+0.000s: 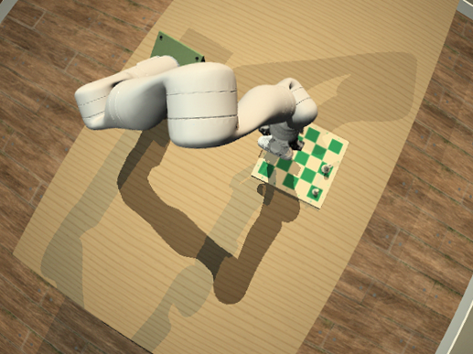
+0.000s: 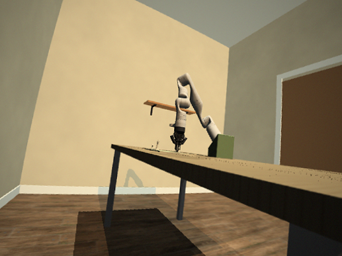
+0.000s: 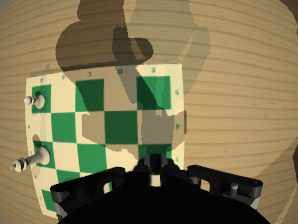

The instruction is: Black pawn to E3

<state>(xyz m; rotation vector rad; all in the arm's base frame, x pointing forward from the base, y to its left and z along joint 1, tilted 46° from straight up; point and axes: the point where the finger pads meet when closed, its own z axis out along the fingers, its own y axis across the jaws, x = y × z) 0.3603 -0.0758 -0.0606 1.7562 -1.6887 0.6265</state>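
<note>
The green and cream chessboard (image 1: 322, 199) (image 3: 168, 78) lies on the table, right of the arm. My gripper (image 1: 294, 147) (image 2: 177, 147) (image 3: 155, 163) points straight down, low over the board's edge nearest the arm. It is shut on the black pawn (image 3: 154, 161), which shows only as a dark tip between the fingers in the wrist view and is hidden by the wrist in the overhead view. Two white pieces stand upright along the board's far edge: one white piece (image 1: 327, 168) (image 3: 37, 100) and the other white piece (image 1: 315, 192) (image 3: 35, 159).
A green box (image 1: 176, 51) (image 2: 222, 146) holds the arm's base at the back of the wooden table (image 1: 262, 267) (image 2: 271, 178). A wall shelf (image 2: 164, 106) hangs behind the arm. The arm's bulky links hang over the table left of the board.
</note>
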